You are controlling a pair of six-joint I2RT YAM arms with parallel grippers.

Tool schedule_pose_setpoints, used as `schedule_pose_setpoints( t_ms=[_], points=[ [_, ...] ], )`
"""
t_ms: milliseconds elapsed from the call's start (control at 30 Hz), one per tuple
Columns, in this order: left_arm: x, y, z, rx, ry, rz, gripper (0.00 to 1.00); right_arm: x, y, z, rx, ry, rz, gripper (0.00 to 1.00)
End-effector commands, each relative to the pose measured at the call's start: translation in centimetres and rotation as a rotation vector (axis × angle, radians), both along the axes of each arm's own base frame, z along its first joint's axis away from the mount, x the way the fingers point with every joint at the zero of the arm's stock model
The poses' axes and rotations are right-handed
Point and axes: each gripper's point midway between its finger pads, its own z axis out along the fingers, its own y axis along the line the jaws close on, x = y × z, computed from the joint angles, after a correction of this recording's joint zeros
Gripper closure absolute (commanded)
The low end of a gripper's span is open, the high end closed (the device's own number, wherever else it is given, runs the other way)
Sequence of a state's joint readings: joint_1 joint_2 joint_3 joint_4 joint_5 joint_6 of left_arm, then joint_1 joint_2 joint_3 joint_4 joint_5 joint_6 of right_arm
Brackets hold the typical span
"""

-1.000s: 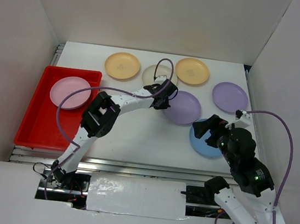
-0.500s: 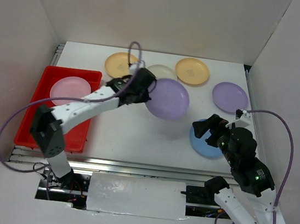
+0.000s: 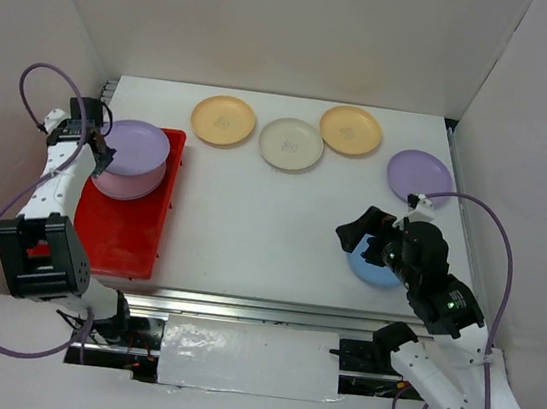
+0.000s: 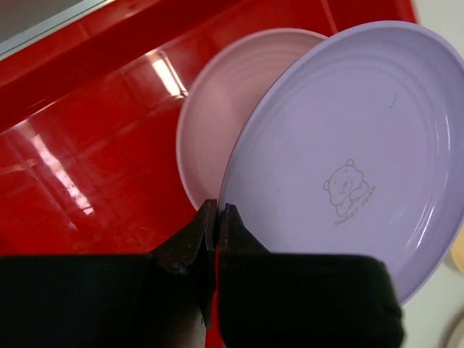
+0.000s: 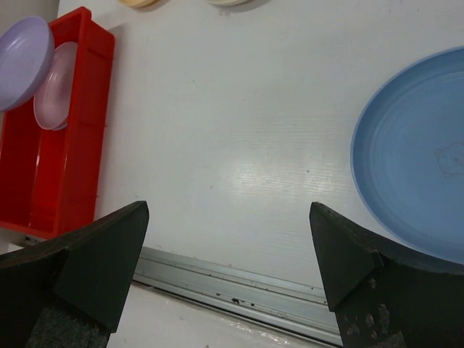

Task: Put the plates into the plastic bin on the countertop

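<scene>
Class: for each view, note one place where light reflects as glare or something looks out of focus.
Left wrist: white glare streaks on the shiny red plastic bin; the left gripper looks dark and soft. Right wrist: soft sheen on the white countertop. Top external: the crinkled silver sheet glints.

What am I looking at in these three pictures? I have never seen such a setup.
Two robot arms, each ending in a two-finger gripper, work at a white countertop. The wide picture comes from a camera above and behind them; the other two from a camera on each wrist. The left gripper pinches the rim of a purple plate, tilted over a pink plate lying in the red bin. The right gripper is open, holding nothing, near a blue plate. An orange plate, a cream plate, another orange plate and a second purple plate lie on the countertop.
</scene>
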State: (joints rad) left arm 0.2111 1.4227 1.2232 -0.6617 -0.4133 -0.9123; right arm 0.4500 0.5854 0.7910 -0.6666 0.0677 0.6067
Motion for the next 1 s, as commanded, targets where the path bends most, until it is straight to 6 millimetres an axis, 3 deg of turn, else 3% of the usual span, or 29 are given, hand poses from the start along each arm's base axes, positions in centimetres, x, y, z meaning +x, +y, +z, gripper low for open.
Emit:
schedule_pose_setpoints(
  t_ms=[0, 100, 233, 333, 367, 400, 467, 567, 667, 700, 733, 767, 833, 867, 900, 967],
  points=[
    [1.1, 2.3, -0.8, -0.044, -0.002, 0.036, 1.00, 0.5, 0.2, 1.4, 0.006, -0.061, 0.018, 0.00],
    [1.4, 3.6, -2.5, -0.099, 0.001, 0.067, 1.00, 0.3, 0.1, 1.7, -0.002, -0.065, 0.026, 0.00],
    [1.4, 3.8, -3.1, -0.122, -0.015, 0.065, 0.97, 0.1, 0.0, 1.7, -0.010, -0.065, 0.028, 0.00],
    [1.1, 2.9, -3.3, -0.141, -0.004, 0.039, 0.58, 0.1, 0.2, 1.8, -0.005, -0.065, 0.039, 0.00],
    [0.9, 3.0, -3.0, -0.134, 0.001, 0.055, 0.19, 0.1, 0.3, 1.9, -0.002, -0.067, 0.043, 0.00],
    [0.8, 2.7, -2.3, -0.120, -0.005, 0.046, 0.01, 0.0, 0.4, 1.9, 0.004, -0.065, 0.049, 0.00],
    [0.4, 2.0, -1.1, -0.100, -0.019, 0.014, 0.01, 0.1, 0.4, 2.1, 0.007, -0.070, 0.049, 0.00],
    [0.2, -1.1, 4.2, 0.004, -0.125, -0.095, 0.01, 0.5, -0.1, 2.2, -0.004, -0.073, 0.013, 0.00],
    [1.9, -9.9, 6.6, 0.039, -0.227, -0.400, 0.01, 0.9, -1.3, 2.7, -0.001, -0.083, -0.073, 0.00],
    [1.8, -14.8, 6.3, 0.018, -0.223, -0.546, 0.01, 1.1, -1.8, 3.2, 0.009, -0.089, -0.104, 0.00],
    [1.7, -17.4, 5.9, 0.000, -0.207, -0.612, 0.01, 1.0, -2.1, 3.5, 0.020, -0.093, -0.129, 0.00],
    [1.6, -23.1, 4.8, -0.027, -0.194, -0.777, 0.01, 1.2, -2.7, 4.1, 0.042, -0.103, -0.176, 0.00],
    [1.0, -28.8, 3.2, -0.066, -0.172, -0.918, 0.01, 0.9, -3.8, 4.7, 0.062, -0.109, -0.244, 0.00],
    [1.3, -32.0, 1.5, -0.075, -0.139, -0.985, 0.01, 0.9, -4.8, 5.1, 0.072, -0.119, -0.312, 0.00],
    [0.0, -36.8, 1.0, -0.090, -0.150, -1.101, 0.01, 0.5, -5.6, 5.5, 0.073, -0.124, -0.345, 0.00],
    [0.3, -42.4, -1.0, -0.101, -0.113, -1.211, 0.01, -0.3, -6.8, 6.7, 0.092, -0.161, -0.391, 0.00]
  ],
)
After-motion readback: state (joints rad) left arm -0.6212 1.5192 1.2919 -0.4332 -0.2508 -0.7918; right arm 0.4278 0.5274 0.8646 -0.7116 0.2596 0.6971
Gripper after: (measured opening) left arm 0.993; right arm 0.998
